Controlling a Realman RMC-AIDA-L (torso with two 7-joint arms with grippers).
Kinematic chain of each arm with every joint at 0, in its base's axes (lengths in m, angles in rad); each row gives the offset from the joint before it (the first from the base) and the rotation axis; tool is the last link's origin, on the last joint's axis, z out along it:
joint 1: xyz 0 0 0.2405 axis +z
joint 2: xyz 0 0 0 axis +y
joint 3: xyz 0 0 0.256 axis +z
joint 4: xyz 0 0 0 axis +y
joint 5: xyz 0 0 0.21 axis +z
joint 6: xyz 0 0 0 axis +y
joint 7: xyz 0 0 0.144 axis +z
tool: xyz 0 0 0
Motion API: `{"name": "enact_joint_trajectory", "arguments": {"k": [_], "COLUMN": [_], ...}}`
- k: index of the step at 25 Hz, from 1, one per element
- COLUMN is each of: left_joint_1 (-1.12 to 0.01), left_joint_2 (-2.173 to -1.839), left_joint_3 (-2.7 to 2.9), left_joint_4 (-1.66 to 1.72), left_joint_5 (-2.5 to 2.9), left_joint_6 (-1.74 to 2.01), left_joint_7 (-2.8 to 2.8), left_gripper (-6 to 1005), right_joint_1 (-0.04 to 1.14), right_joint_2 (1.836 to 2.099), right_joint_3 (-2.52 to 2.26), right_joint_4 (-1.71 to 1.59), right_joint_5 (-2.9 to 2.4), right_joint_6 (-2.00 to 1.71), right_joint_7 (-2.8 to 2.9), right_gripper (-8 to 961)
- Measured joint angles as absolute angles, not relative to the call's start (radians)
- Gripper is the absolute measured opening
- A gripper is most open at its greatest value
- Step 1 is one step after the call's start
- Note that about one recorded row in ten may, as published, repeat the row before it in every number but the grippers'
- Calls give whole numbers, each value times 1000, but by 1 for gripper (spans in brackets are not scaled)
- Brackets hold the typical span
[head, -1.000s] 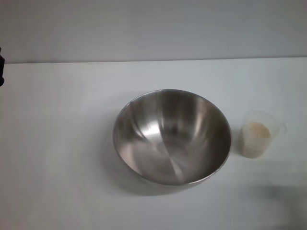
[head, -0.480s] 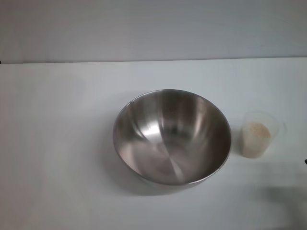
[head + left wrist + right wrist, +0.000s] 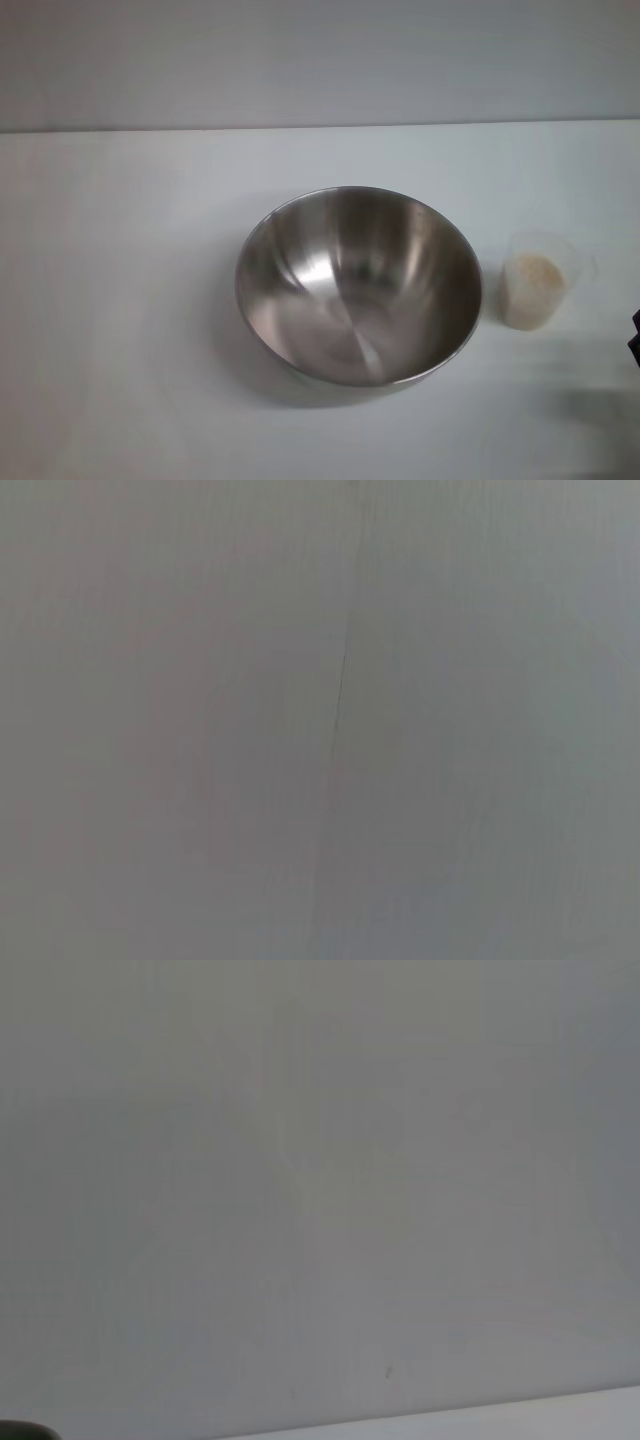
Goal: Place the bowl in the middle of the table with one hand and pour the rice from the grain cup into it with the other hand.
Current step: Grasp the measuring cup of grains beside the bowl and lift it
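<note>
- Large round stainless-steel mixing bowl (image 3: 358,285), shiny brushed inside with a bright glare streak on its left inner wall: upright, mouth up, nothing inside, near the middle of the plain white flat table (image 3: 120,300), somewhat closer to the near edge than the far edge.
- Round all over, so no long axis to name; rim tipped slightly, near side lower than far side.
- Small clear plastic grain cup (image 3: 540,280): upright, just beside the bowl on the side toward the table's right edge, not touching it.
- Cup's long axis vertical, open mouth up; a small projection at the rim toward the right edge, lip or handle not to be told.
- Off-white, pale beige rice (image 3: 532,288): a loose mass inside the cup, filling much of it.
- Right gripper (image 3: 635,340): only a dark sliver at the right border of the head view, near the cup; fingers apart or together cannot be told.
- Left gripper: out of sight in every view.
- Both wrist views: mostly plain grey surface, with a pale strip and a dark rounded tip along one border of the right wrist view.
</note>
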State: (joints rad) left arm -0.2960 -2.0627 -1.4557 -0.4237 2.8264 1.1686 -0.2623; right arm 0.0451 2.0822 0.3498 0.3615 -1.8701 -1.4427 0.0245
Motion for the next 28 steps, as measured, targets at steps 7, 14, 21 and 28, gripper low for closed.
{"name": "enact_joint_trajectory", "arguments": {"k": [7, 14, 21, 28], "left_joint_1": [-296, -295, -297, -297], "left_joint_2": [-2065, -2066, -2066, -2066], "left_joint_3": [-1456, -1456, -1456, -1456], "left_joint_4": [-425, -426, -427, -426], "left_joint_5": [2827, 2827, 2825, 2823], "left_joint_6": [1169, 1175, 1175, 1175], "left_joint_7": [-262, -262, -262, -262], "left_gripper": [742, 742, 743, 742], "right_joint_1": [63, 79, 99, 128], "right_joint_2": [2080, 2080, 2080, 2082], "right_joint_3": [353, 353, 351, 350], "right_joint_4": [351, 339, 326, 309], "right_joint_5": [-1870, -1870, -1870, -1871], "right_joint_6": [-1421, -1401, -1393, -1370], "right_joint_7": [24, 24, 24, 24], "right_gripper": [709, 709, 709, 709]}}
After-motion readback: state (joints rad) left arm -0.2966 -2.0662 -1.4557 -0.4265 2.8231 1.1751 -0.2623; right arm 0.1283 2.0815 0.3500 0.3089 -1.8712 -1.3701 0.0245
